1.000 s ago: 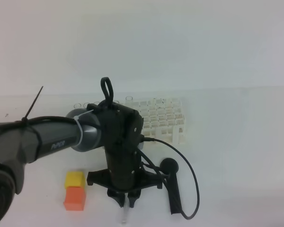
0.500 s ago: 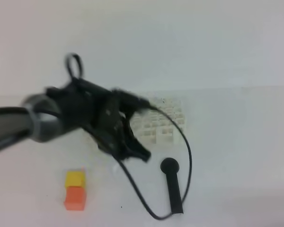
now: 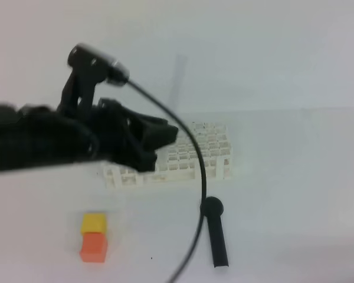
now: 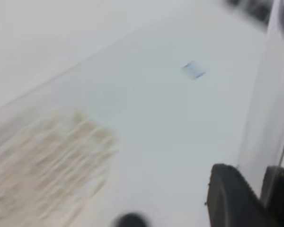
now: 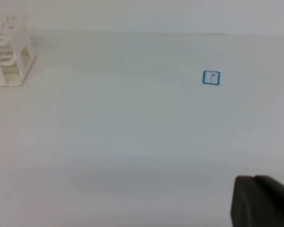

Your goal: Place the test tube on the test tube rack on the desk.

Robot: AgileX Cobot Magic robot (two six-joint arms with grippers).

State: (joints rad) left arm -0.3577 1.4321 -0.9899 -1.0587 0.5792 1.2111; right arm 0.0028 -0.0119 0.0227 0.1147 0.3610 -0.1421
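Tube [image 4: 267, 104] (blurred) apparently gripped by left tool [image 4: 248, 198] above rack [image 3: 183, 156]; right tool [image 5: 260, 201] clenched.

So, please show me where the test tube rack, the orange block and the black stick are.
test tube rack [image 3: 189, 154]: exterior high view, top lattice.
orange block [image 3: 94, 247]: exterior high view, front face.
black stick [image 3: 216, 239]: exterior high view, mid handle.

On my high view the test tube rack [image 3: 189, 154] sits mid-desk [image 3: 295, 194], the left gripper [image 3: 165, 134] above its left part with the test tube [image 3: 178, 82] rising from it, a round-headed stick [image 3: 215, 233] nearer me, two stacked blocks [image 3: 94, 237] to its left.
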